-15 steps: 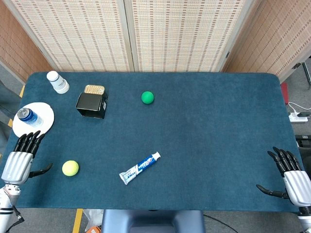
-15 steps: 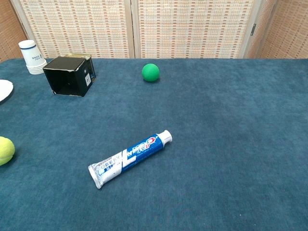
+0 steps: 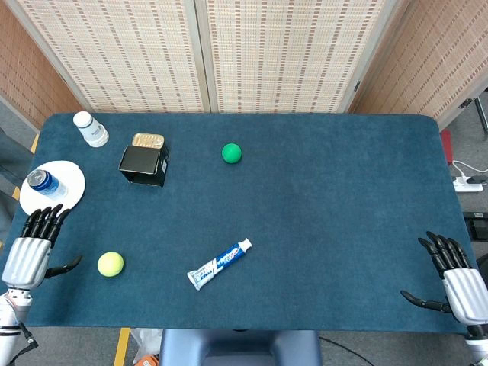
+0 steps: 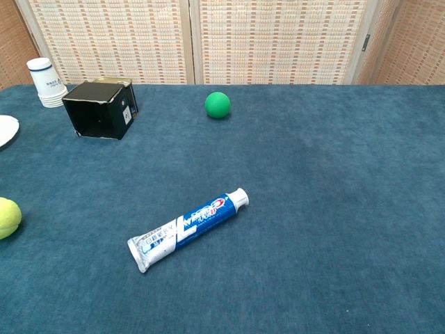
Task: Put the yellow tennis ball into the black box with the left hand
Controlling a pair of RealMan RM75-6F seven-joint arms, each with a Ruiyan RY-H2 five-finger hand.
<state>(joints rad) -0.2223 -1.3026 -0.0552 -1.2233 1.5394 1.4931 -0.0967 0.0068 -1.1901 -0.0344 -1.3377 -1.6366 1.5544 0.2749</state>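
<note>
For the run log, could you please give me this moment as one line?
stage: before reach | left hand: open, beside yellow tennis ball | right hand: open, idle | black box: open side facing robot, empty

Evenly and brightly lit from overhead, soft and diffuse in both views. Only faint, short shadows, tucked close beneath the green ball and along the toothpaste tube. No harsh glare; just a mild sheen on the white plate and the tube's glossy print. Sharp focus across the blue surface, pile texture crisp in the chest view. No motion blur. Slight bowing of the surface edges toward the corners of the head view.
</note>
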